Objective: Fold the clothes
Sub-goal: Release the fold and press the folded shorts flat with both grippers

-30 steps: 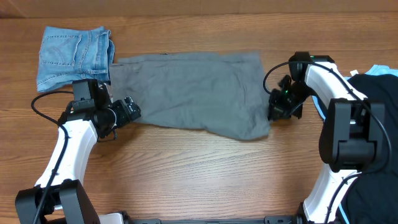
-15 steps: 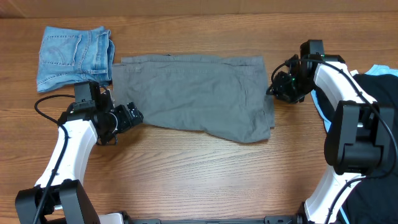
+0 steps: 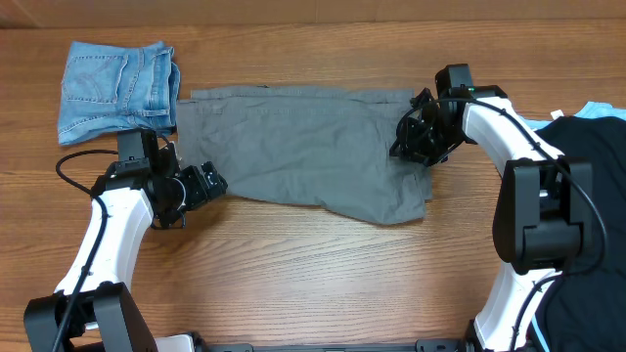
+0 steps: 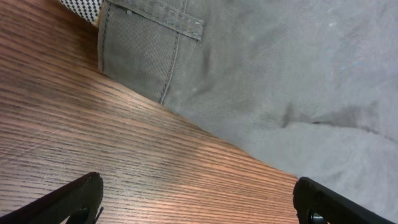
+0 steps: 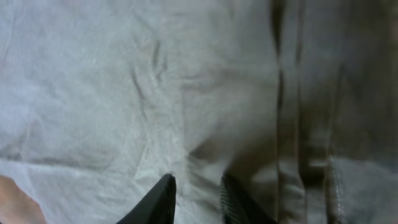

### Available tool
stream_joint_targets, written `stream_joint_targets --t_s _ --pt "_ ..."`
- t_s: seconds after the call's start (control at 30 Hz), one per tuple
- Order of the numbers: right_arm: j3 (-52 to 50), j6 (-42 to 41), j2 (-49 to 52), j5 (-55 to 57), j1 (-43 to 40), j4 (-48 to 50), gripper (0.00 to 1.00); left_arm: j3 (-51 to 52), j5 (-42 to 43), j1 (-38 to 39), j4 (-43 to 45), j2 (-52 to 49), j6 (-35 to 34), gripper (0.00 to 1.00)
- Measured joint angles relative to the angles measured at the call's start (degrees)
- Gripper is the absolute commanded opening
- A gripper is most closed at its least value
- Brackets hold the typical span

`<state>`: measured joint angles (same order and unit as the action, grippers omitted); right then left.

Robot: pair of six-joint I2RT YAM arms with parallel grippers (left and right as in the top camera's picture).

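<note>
Lying flat on the bench (image 3: pixel 293 284), the grey trousers (image 3: pixel 303 147) are spread from left to right in the middle. The left hand (image 4: pixel 199 199) is held wide apart over bare wood, just beside the trousers' lower left edge. The right hand (image 3: pixel 406 147) is placed on the trousers' right end. Its fingers (image 5: pixel 161 199) are seen close together with a small gap. Whether cloth is pinched cannot be told. Denim shorts (image 3: pixel 112 88) are laid by the top left corner. A black garment (image 3: pixel 597 166) is piled at the right.

Robotics lab bench: wood-grain table (image 3: pixel 313 288), white cabled left arm (image 3: pixel 106 235) and right arm (image 3: pixel 516 132) at its near edge.
</note>
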<state>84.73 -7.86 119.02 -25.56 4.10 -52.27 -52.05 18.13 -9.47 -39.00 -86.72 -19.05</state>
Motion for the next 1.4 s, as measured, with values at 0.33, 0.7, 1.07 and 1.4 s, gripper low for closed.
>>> stream_joint_targets --t_s 0.33,0.7,1.07,1.4 --pt "0.02 2.16 0.00 1.27 -7.21 0.22 0.40 0.00 0.15 0.00 -0.04 0.00 0.00 1.00" --pt "-3.04 5.31 0.00 -5.42 -6.08 2.05 0.40 0.00 0.15 0.00 -0.02 0.00 0.00 1.00" --pt "-4.15 5.99 0.04 -6.80 -5.33 2.05 0.04 0.00 0.15 0.00 -0.02 0.00 0.00 1.00" --pt "-3.08 5.86 -4.11 -6.23 -7.98 1.75 0.04 0.00 0.17 0.00 0.00 0.00 0.00 1.00"
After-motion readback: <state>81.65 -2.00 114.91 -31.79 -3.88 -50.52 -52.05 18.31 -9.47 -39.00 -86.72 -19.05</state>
